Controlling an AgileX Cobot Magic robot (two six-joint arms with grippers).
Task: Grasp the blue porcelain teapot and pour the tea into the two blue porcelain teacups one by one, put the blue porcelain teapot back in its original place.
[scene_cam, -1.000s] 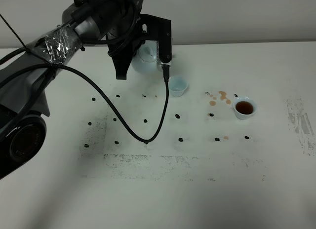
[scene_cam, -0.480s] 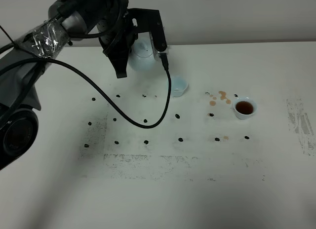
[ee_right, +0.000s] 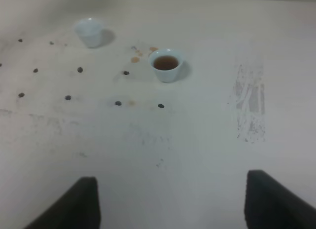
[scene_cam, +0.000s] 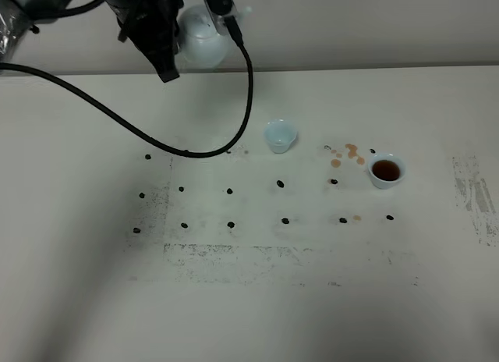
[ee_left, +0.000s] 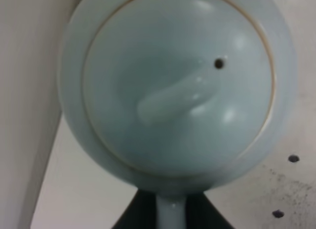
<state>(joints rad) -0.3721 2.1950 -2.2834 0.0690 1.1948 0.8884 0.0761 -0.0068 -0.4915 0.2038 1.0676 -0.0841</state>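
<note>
The blue porcelain teapot (scene_cam: 201,36) hangs high above the table's far left edge, held by its loop handle in my left gripper (scene_cam: 171,46). In the left wrist view the teapot's lid and knob (ee_left: 177,93) fill the frame, and the handle (ee_left: 170,214) sits between the dark jaws. One blue teacup (scene_cam: 280,135) stands mid-table and looks pale inside. The other teacup (scene_cam: 386,170) to its right holds brown tea. Both also show in the right wrist view, the pale cup (ee_right: 90,31) and the filled cup (ee_right: 166,64). My right gripper (ee_right: 173,199) is open and empty, well away from them.
Brown tea drops (scene_cam: 347,153) stain the table between the cups. Rows of small black dots (scene_cam: 231,192) mark the white table. A black cable (scene_cam: 248,89) hangs from the left arm in a loop above the table. A scuffed patch (scene_cam: 475,194) lies at the right.
My left arm has lifted the teapot up and to the left, away from the cup mid-table. The cups have not moved.
</note>
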